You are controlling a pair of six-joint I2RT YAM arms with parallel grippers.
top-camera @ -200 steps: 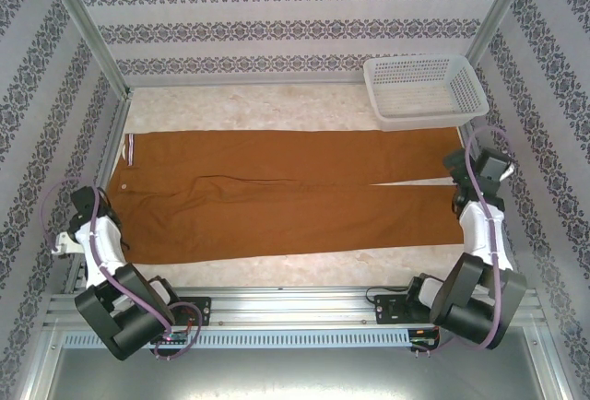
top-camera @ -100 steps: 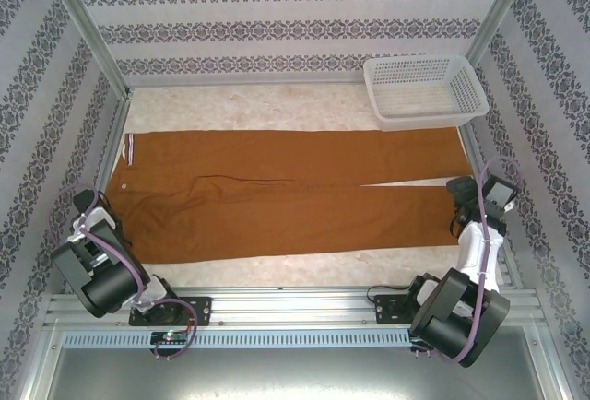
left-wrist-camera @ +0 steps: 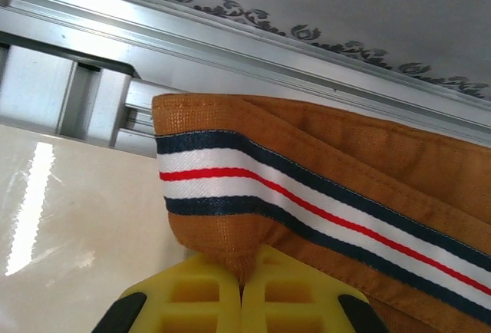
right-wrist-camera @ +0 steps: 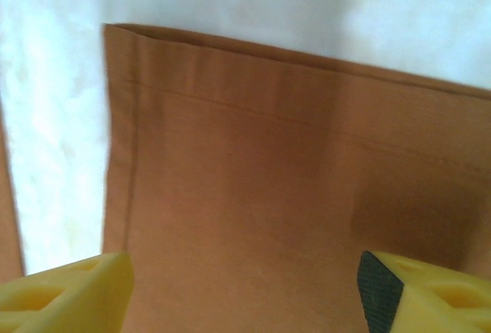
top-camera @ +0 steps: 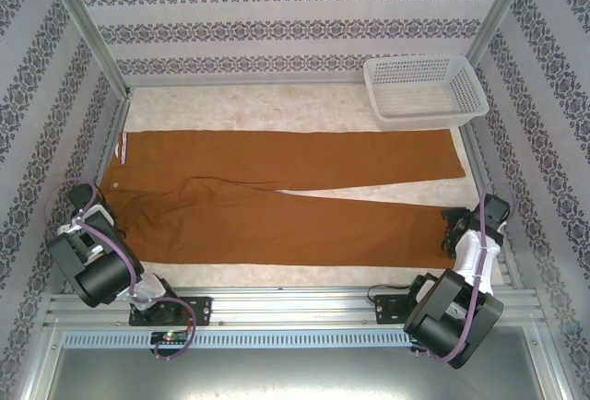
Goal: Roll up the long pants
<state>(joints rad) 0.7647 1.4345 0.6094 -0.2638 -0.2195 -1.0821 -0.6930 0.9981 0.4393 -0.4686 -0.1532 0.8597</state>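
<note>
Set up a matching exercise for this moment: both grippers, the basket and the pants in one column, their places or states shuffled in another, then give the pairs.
Column one:
1. left gripper
2. right gripper
3. basket
4. long pants

Column two:
A. at the far right corner of the table
B. open above a leg hem
C. spread out, rust-brown, across the table
D. shut on the striped waistband lining

Pairs: 1-D, 2-B, 3-A, 4-C.

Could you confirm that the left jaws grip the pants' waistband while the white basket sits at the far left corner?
Not quite: the top external view shows the white basket at the far right corner; the waistband grip is correct.
</note>
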